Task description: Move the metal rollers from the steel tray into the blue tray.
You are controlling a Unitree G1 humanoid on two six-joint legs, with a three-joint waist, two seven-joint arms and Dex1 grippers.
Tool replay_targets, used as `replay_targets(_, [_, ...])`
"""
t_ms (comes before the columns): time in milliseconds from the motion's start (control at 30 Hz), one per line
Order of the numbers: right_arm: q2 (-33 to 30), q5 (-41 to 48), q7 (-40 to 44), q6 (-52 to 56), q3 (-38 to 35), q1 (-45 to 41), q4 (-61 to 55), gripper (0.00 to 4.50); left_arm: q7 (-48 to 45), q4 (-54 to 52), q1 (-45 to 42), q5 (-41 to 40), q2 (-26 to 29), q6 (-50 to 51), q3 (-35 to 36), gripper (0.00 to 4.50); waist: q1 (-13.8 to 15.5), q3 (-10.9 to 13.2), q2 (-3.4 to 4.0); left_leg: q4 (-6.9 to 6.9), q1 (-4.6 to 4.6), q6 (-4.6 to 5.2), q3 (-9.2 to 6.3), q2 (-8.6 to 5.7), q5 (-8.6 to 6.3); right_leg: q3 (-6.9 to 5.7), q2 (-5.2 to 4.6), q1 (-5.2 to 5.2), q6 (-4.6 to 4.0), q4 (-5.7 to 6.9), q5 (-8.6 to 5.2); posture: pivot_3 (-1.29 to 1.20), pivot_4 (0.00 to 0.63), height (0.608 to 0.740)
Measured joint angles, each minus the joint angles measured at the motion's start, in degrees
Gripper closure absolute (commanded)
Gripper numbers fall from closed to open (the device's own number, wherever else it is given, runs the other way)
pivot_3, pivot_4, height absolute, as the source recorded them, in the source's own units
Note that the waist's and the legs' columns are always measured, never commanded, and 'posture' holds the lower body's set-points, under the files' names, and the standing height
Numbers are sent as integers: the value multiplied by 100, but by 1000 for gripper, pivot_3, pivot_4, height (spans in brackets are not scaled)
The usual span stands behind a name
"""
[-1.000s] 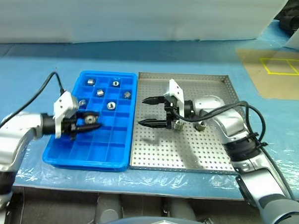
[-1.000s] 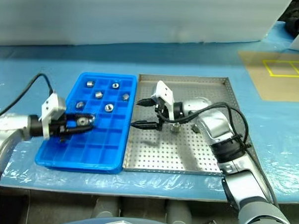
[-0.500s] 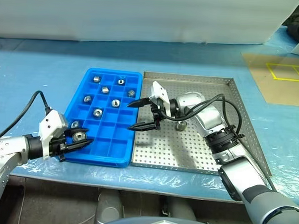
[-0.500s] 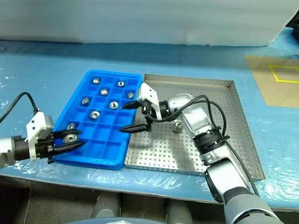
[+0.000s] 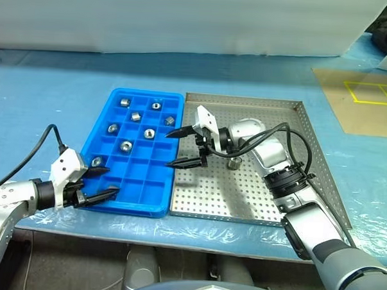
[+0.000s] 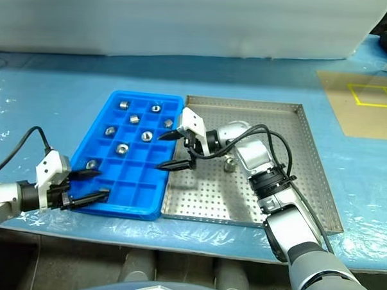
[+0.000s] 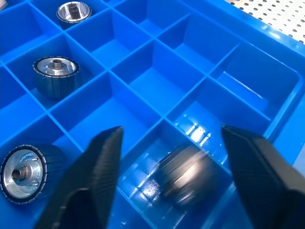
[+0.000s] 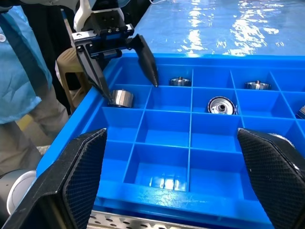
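Left wrist view: one of the metal rollers lies blurred in a near-row compartment of the blue tray, directly beneath the gap of the left claw; neither finger touches it
Left claw: released, jaws spread wide, nothing held; hangs low over the tray's near corner
Right claw: released and empty; hovers over the seam where the blue tray meets the steel tray
Step in hand: judged to be the drop-off into the blue tray, with the release made
Doing it well: lift the left claw straight up with jaws kept spread, so no finger clips a divider or nudges the roller; let the roller settle in its one compartment before clearing away
Next reach: the right claw must swing back toward its own wrist side; the roller left on the steel floor sits behind its fingertips, close to its wrist
Count, blue tray: eight rollers seen from the head views, all beyond the left claw; the blurred one beneath it makes nine, by my reckoning
Count, steel tray: one roller visible; the right arm may hide more
Count, trays: one blue; one steel
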Motion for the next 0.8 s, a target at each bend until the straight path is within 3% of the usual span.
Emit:
replay_targets(233, [-112, 0, -84, 32, -90, 138, -38, 0, 9, 9, -464, -111, -6, 48, -115, 127, 5, 0, -1, 1, -2, -21, 0, -1, 12, 0, 0, 0, 0, -1, 0, 195, 150, 740])
replay_targets(367, [-488, -18, -190, 125, -264, 387, -141, 0, 83, -179, -1004, -469, -148, 292, -267, 127, 29, -1, -1, 4, -1, -23, 0, -6, 13, 1, -2, 4, 0, 1, 0, 150, 150, 740])
replay_targets(533, [-917, -344, -690, -11, -515, 829, -113, 0, 143, -205, -1759, -602, -521, 367, -931, 127, -1, -1, -1, 9, 5, -29, 2, -6, 18, 3, 0, 3, 0, 12, 1, 87, 150, 740])
replay_targets(800, [-1078, -393, -1006, 246, -794, 1396, -626, 0, 7, 141, -2112, -536, -692, 337, -1610, 127, -171, -1, -1, 8, 9, -29, 3, -7, 19, 11, 4, 1, 1, 15, 1, 28, 150, 740])
